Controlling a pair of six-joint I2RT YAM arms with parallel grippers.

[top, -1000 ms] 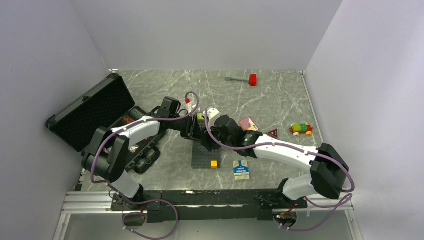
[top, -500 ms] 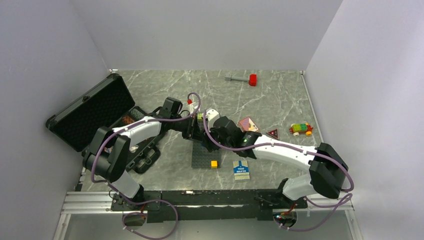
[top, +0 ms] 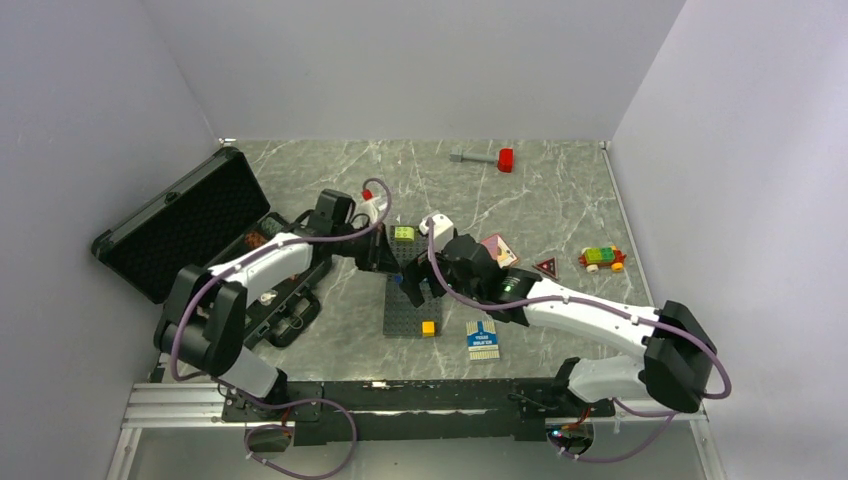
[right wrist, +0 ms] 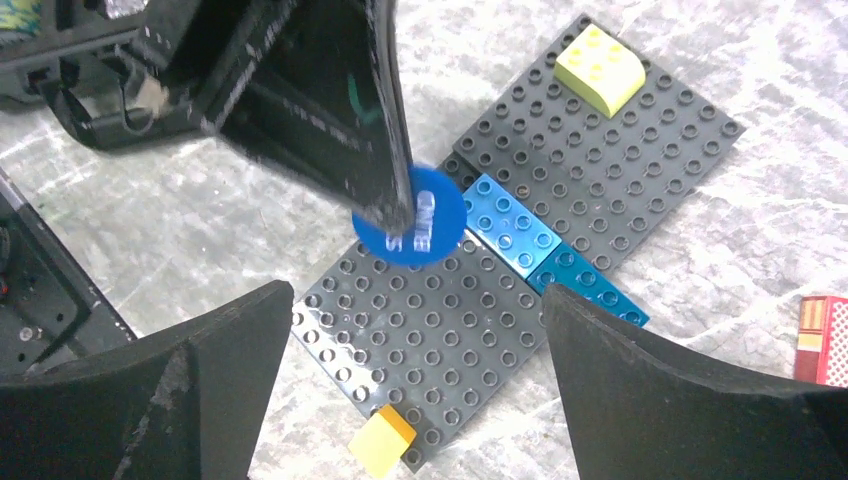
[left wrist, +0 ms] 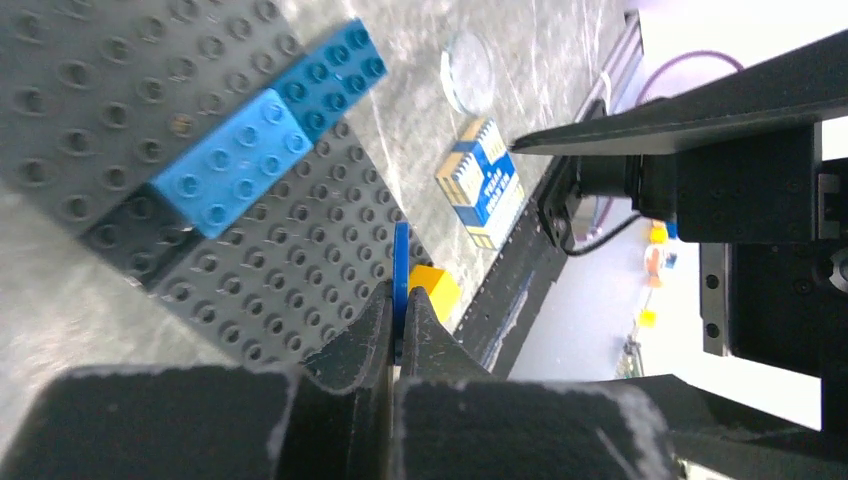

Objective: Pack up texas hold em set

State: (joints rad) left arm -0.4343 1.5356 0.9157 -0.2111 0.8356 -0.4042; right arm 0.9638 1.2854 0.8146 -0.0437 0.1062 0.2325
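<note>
The left gripper (left wrist: 400,300) is clamped on the small round blue plastic button (right wrist: 425,232). The button stands on edge between its fingertips, with the rim poking out past them. A second ago the two grippers are bunched tight together over the middle of the dark grey studded baseplate (right wrist: 600,130). Now they are still close together. The left wrist is drawn back a little toward the black foam-lined case (top: 185,225), and the right gripper (right wrist: 420,300) sits over the plate.

The right gripper's fingers are spread wide with nothing between them. The button and the left fingertips hang just ahead of that gap. The button appears to be held above the studs rather than resting on them, though how far clear is hard to tell.

My reading is that the button is now in the left gripper's hold alone and is ready to be carried off. The open case lies behind the left fingers, on the side away from the right gripper, so the carry should be short.

Much of the set is still out on the marble-patterned table (top: 560,190). The blue-and-white card pack (top: 483,340) lies beside the near edge of the plate, close to the right fingers. The pink card pack (top: 497,248) and the red triangle button (top: 546,266) lie farther off on that arm's side. So the packing looks far from finished.
</note>
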